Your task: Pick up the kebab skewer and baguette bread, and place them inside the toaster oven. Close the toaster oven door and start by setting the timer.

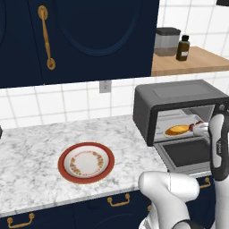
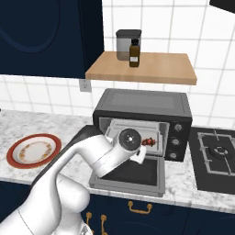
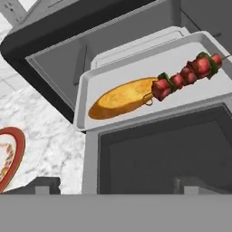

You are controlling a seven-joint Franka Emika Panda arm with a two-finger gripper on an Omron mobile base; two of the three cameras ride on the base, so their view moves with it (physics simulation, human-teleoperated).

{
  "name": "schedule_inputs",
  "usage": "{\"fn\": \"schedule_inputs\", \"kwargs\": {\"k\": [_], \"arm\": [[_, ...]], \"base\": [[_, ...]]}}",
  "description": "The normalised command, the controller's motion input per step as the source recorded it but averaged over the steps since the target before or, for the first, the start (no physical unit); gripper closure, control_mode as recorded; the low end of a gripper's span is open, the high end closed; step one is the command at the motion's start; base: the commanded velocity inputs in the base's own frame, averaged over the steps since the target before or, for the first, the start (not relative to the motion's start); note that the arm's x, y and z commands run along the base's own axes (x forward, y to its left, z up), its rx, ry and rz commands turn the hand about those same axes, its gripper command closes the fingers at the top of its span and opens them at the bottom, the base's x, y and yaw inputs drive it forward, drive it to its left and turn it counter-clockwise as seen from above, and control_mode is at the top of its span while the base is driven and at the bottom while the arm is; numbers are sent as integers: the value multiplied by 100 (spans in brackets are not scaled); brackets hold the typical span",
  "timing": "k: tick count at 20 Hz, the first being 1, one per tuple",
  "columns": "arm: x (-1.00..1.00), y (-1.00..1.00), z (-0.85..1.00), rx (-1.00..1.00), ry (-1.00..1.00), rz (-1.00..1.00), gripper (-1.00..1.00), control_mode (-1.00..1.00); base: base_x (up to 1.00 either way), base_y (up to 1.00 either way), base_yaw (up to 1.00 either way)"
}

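The toaster oven (image 1: 179, 96) (image 2: 142, 103) stands on the counter with its door (image 1: 188, 154) (image 2: 133, 174) (image 3: 163, 149) dropped flat. On the light grey tray (image 3: 136, 72) in its mouth lie the golden baguette bread (image 1: 176, 130) (image 3: 120, 99) and the kebab skewer (image 2: 149, 141) (image 3: 186, 76), whose ring end touches the bread. My gripper (image 3: 117, 186) hovers over the lowered door just in front of the tray, open, with nothing between its fingers. The wrist (image 2: 131, 139) hides part of the oven mouth in the right base view.
A red-rimmed patterned plate (image 1: 86, 163) (image 2: 33, 150) sits left of the oven on the marble counter. Above the oven, a wooden shelf (image 2: 151, 69) holds a grey canister (image 2: 127, 43) and a dark bottle (image 2: 134, 54). A gas hob (image 2: 218, 153) lies right of the oven.
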Motion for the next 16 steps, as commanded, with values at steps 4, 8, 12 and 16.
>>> {"fn": "schedule_inputs", "kwargs": {"k": [4,8,12,16], "arm": [[-11,0,8,-19,-14,32,-100,-100],[-1,0,3,-16,-14,23,-100,-100],[0,0,0,-14,-12,3,-100,-100],[2,0,1,-7,-11,0,-100,-100]], "base": [[0,0,0],[0,0,0],[0,0,0],[0,0,0]]}}
